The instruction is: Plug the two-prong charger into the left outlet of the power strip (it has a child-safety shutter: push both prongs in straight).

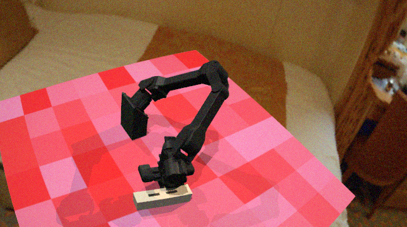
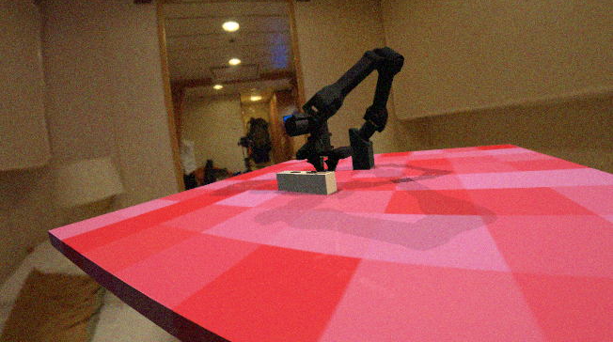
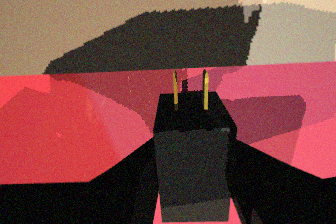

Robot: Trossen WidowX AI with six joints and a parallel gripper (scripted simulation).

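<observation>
My gripper [image 1: 172, 184] [image 2: 324, 163] [image 3: 189, 142] points down and is shut on the black two-prong charger [image 3: 192, 170]. The charger's two brass prongs [image 3: 190, 90] point away from the wrist camera, straight and side by side. The cream power strip [image 1: 147, 201] [image 2: 306, 183] lies flat on the table. In the top view my gripper hangs just above the strip's right end and covers part of the dark slots there; the left slots [image 1: 153, 194] are in the open. The charger is hidden by my fingers in the top and exterior views. In the wrist view the prong tips reach the edge of a beige surface [image 3: 50, 35], which seems to be the strip.
The table [image 1: 265, 147] [image 2: 423, 264] is checkered red and pink. The arm's black base [image 1: 134, 122] [image 2: 362, 152] stands behind the strip. The table's front edge is out of frame in the top view. Sofa cushions and wooden furniture lie beyond the table.
</observation>
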